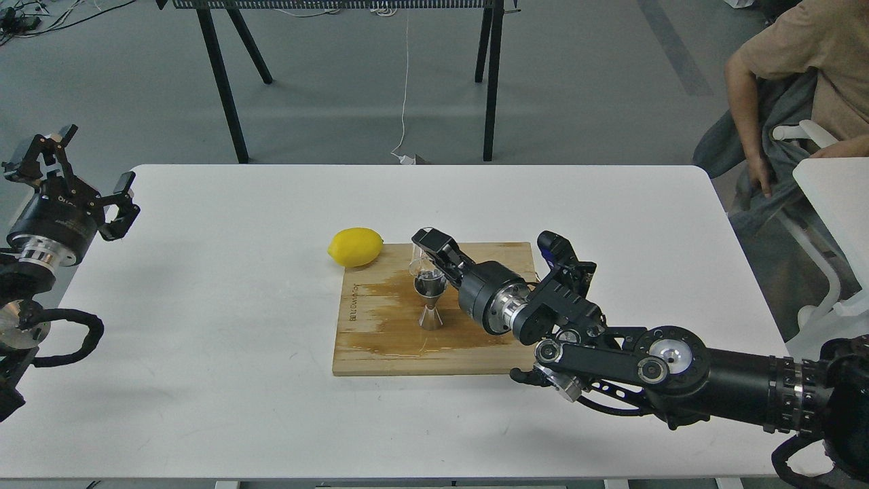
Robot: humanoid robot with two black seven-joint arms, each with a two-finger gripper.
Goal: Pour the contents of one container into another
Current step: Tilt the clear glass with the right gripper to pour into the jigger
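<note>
The steel hourglass jigger [430,304] stands upright on the wooden cutting board [380,339], near its middle. Directly above the jigger's top cone hangs the small clear glass cup [419,261], partly hidden by my fingers. My right gripper [429,255] is shut on the glass cup, its arm reaching in from the lower right over the board. The cup's base nearly meets the jigger's rim; I cannot tell if they touch. My left gripper [81,176] stands open over the table's far left edge, holding nothing.
A yellow lemon [355,246] lies at the board's back left corner. The board shows a wet dark patch. A seated person [801,88] is at the back right. Black trestle legs [224,81] stand behind the white table [204,339].
</note>
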